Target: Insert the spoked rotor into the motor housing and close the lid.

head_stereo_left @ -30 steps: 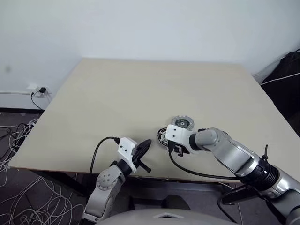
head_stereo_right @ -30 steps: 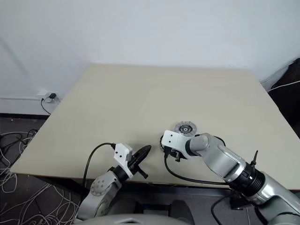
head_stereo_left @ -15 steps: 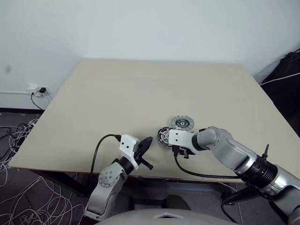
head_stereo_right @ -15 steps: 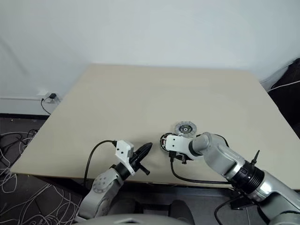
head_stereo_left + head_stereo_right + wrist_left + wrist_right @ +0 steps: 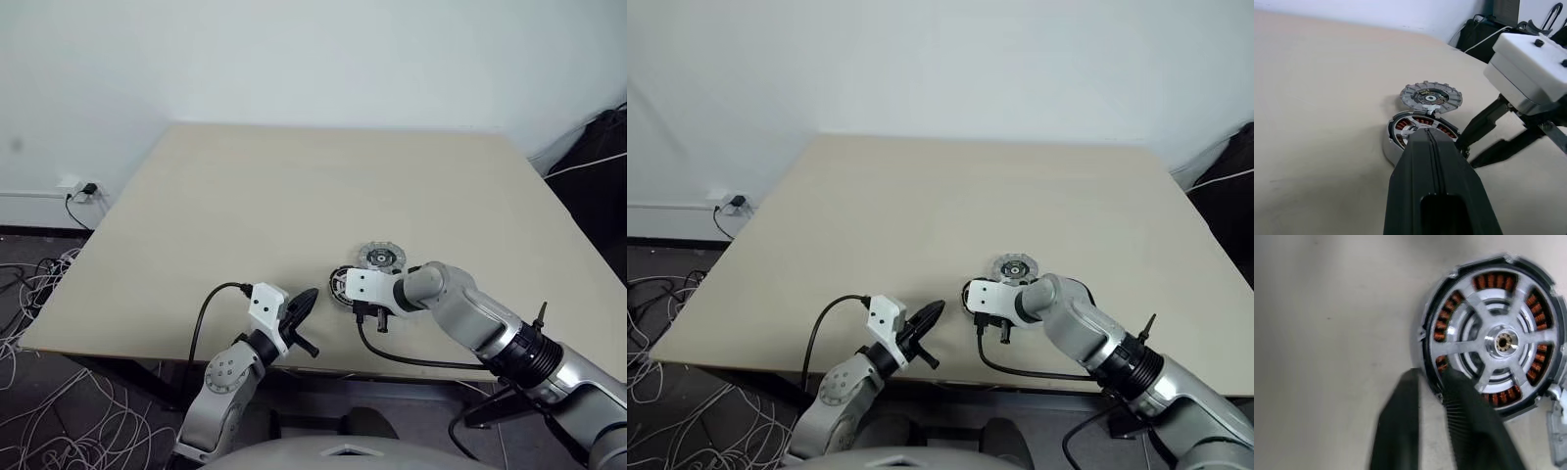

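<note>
The spoked rotor (image 5: pixel 1498 340), silver spokes in a black rim, lies flat inside the motor housing (image 5: pixel 1488 281), whose copper windings show between the spokes. The pair sits near the table's front edge (image 5: pixel 341 286). My right gripper (image 5: pixel 1430 374) points down at its near rim, one finger inside the rim and one outside, pinched narrowly across it. The lid (image 5: pixel 380 257), ribbed face and dark centre up, lies flat just behind, touching the housing. My left gripper (image 5: pixel 306 299) is shut and empty, level, left of the motor and pointing at it (image 5: pixel 1427 133).
The tan table (image 5: pixel 294 196) stretches wide behind the parts. Its front edge (image 5: pixel 294 370) runs just below both grippers. A black cable (image 5: pixel 411 362) loops from my right wrist. Loose cables (image 5: pixel 39 294) lie on the floor at left, dark bags (image 5: pixel 598 166) at right.
My right gripper's fingers have drawn together across the motor's near rim. The left gripper, the lid and the motor have stayed where they were.
</note>
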Tool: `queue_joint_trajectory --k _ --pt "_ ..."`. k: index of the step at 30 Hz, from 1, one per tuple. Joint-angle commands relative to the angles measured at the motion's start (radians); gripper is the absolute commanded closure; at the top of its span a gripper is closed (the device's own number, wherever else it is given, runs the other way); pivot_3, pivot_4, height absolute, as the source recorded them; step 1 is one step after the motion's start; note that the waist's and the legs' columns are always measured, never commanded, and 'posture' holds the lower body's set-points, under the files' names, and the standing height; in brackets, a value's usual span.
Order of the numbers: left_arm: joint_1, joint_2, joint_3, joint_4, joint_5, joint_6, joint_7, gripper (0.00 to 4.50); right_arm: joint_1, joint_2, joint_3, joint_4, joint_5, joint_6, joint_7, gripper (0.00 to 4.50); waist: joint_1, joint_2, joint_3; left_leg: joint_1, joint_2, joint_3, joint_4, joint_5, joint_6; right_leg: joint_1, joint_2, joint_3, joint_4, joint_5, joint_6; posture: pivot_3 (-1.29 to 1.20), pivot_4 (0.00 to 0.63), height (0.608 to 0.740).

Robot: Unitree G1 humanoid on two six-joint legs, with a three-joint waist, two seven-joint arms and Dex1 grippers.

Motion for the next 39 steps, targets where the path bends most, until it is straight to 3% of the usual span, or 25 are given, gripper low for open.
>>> queue_joint_trajectory --k 1,13,19,25,36,39 --pt "-0.002 -0.012 -0.013 -0.038 0.001 -0.029 0.004 4.50 -0.013 0.011 -0.041 0.005 -0.011 0.005 -0.004 4.38 0.002 0.001 0.000 0.000 0.000 0.000 0.000 0.000 0.000 0.000 0.000 0.000 0.000 0.000 0.000 0.00 0.000 0.740" --pt "-0.031 -0.006 0.037 0.171 -0.018 -0.175 -0.064 4.50 0.035 0.036 -0.113 -0.049 0.012 0.109 -0.031 4.39 0.009 0.001 -0.001 0.000 -0.001 0.000 0.001 0.000 0.000 0.000 0.000 0.000 0.001 0.000 -0.001 0.00 0.000 0.740" --pt "-0.057 -0.019 0.066 0.280 -0.024 -0.252 -0.107 4.50 0.104 0.100 -0.204 -0.201 0.131 0.353 -0.047 4.39 0.022 0.001 -0.001 -0.002 0.000 0.000 0.001 0.000 0.000 -0.001 -0.001 0.000 0.000 0.000 -0.001 0.00 0.000 0.740" --pt "-0.043 -0.019 0.060 0.239 -0.025 -0.238 -0.114 4.50 0.115 0.181 -0.241 -0.264 0.201 0.515 -0.121 4.39 0.020 0.002 -0.002 -0.002 0.000 -0.001 0.001 0.000 0.000 -0.002 -0.002 0.000 0.001 0.001 -0.001 0.00 0.000 0.740" --pt "0.018 0.004 0.060 0.179 -0.027 -0.240 -0.124 4.50 0.081 0.229 -0.221 -0.176 0.222 0.435 -0.246 4.39 0.011 0.002 -0.002 -0.002 -0.001 0.000 0.001 0.000 0.000 -0.002 -0.002 0.000 0.001 0.001 -0.001 0.00 0.000 0.740" --pt "0.031 0.006 0.062 0.190 -0.026 -0.258 -0.130 4.50 0.078 0.255 -0.234 -0.167 0.235 0.429 -0.273 3.42 0.007 0.002 -0.002 -0.002 -0.001 0.000 0.001 0.000 0.000 -0.002 -0.002 0.000 0.001 0.001 -0.001 0.00 0.000 0.740"
